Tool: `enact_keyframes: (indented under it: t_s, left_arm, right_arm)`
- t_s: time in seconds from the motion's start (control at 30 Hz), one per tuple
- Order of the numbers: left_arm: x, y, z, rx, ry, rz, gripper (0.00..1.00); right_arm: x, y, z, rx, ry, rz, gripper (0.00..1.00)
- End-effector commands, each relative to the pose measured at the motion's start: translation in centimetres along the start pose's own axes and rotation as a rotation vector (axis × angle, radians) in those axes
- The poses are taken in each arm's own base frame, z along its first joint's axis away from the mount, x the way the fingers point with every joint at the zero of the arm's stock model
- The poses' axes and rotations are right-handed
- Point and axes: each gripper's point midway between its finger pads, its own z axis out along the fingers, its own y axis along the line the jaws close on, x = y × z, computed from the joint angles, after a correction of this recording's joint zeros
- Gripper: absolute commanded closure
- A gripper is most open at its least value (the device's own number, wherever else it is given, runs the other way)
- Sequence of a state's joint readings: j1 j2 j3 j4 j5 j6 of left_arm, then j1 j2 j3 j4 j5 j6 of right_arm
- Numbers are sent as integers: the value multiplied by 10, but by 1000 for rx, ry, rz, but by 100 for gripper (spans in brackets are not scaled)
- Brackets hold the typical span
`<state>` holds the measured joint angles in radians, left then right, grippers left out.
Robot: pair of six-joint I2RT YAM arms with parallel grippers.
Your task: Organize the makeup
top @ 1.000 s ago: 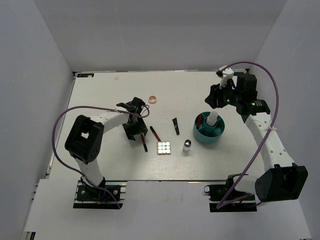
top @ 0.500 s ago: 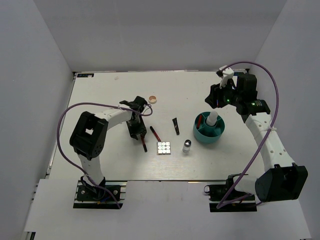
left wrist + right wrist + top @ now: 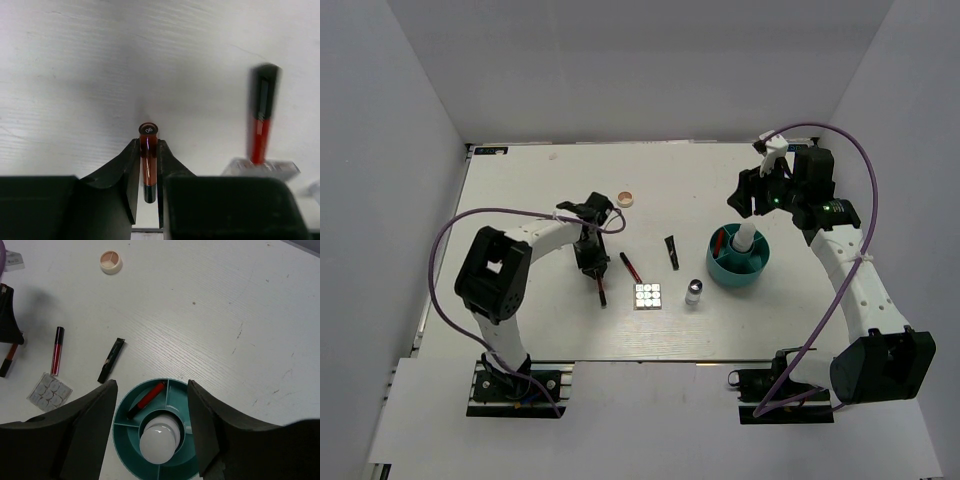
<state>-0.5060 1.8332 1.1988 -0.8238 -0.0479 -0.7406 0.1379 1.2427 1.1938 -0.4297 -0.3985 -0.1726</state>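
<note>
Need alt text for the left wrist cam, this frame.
Left gripper pinches a thin red lip gloss tube between its black fingers, the tube's round cap end marked 06 pointing toward the camera, with the white table behind. To the right lies a second red-and-black lip gloss tube, blurred, with the pale edge of the square palette just below it.

End effector (image 3: pixel 148 165) clamps lip gloss tube (image 3: pixel 148 157); second tube (image 3: pixel 261 122) beside

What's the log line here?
left gripper shut on red lip gloss tube | right gripper open over teal tub | white bottle in tub
</note>
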Motion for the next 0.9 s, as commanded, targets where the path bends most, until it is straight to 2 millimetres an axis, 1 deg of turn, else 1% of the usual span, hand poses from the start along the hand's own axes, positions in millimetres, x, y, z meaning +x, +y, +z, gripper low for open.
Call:
enact_keyframes:
  t_s: [0.0, 0.03, 0.07, 0.1, 0.13, 0.17, 0.2, 0.23, 0.27, 0.3, 0.33, 0.37, 0.4, 0.43, 0.47, 0.5, 0.57, 0.6, 0.63, 0.67, 0.7, 0.73, 0.77, 0.8, 0.83, 0.87]
  left_arm:
    - [-24, -28, -52, 176, -137, 83, 100]
    - [-29, -51, -70, 306, -162, 140, 100]
    - [-31, -66, -91, 386, -204, 179, 100]
    - [-35, -76, -104, 444, -227, 204, 100]
    - [-41, -94, -123, 526, -266, 248, 100]
    - [-44, -103, -137, 577, -292, 268, 100]
    - [-45, -113, -147, 623, -309, 289, 100]
    - [-53, -128, -164, 696, -348, 308, 100]
    - [-52, -139, -168, 734, -350, 325, 100]
    - [-56, -155, -179, 799, -376, 336, 100]
    - [-56, -164, -185, 844, -374, 347, 100]
    - [-58, -179, -197, 893, -394, 366, 100]
    - [-59, -195, -199, 932, -405, 379, 100]
    - [-60, -206, -203, 961, -420, 390, 100]
    - [-63, -216, -214, 997, -447, 405, 100]
    - [-63, -232, -216, 1031, -473, 431, 100]
    - [-68, -247, -226, 1064, -530, 458, 100]
    - [-71, -257, -227, 1084, -566, 472, 100]
    - [-68, -264, -229, 1098, -584, 485, 100]
    - [-74, -267, -229, 1099, -610, 481, 100]
    - [-75, -277, -235, 1128, -662, 499, 100]
    - [-73, -283, -235, 1135, -676, 501, 100]
    - [-79, -286, -237, 1138, -714, 495, 100]
    - [-78, -293, -230, 1132, -713, 497, 100]
    - [-75, -299, -230, 1134, -721, 501, 99]
    - [-78, -302, -229, 1136, -735, 500, 99]
  right_arm:
    - [-14, 1, -3, -6, -49, -22, 34]
    - [-15, 1, -3, -9, -51, -23, 29]
    - [-13, 2, -3, -19, -48, -20, 26]
    - [-13, 3, -2, -23, -47, -19, 25]
    - [-13, 4, -2, -26, -44, -19, 26]
    - [-13, 3, -2, -28, -42, -17, 37]
    - [-15, 4, -2, -32, -46, -17, 45]
    - [-15, 4, -2, -35, -47, -16, 54]
    - [-16, 5, -2, -36, -50, -14, 72]
    - [-17, 4, -2, -35, -53, -6, 80]
    - [-18, 5, -2, -36, -54, -3, 86]
    - [-18, 3, -2, -25, -54, 1, 90]
    - [-19, 1, -3, -15, -57, 5, 90]
    - [-19, 1, -3, -11, -59, 5, 90]
    - [-18, -1, -3, 0, -57, 5, 89]
    - [-17, -2, -4, 7, -55, 8, 88]
    - [-17, -3, -7, 17, -61, 6, 88]
    - [-16, -4, -7, 19, -60, 7, 87]
    - [-15, -3, -8, 20, -61, 6, 87]
    - [-14, -4, -9, 25, -61, 9, 87]
    - [-15, -4, -10, 27, -64, 8, 87]
    - [-15, -4, -11, 31, -66, 7, 87]
    - [-12, -7, -12, 40, -62, 12, 87]
    - [-12, -5, -13, 39, -66, 11, 87]
    - [-10, -7, -14, 45, -63, 12, 86]
    - [-10, -8, -14, 49, -63, 14, 86]
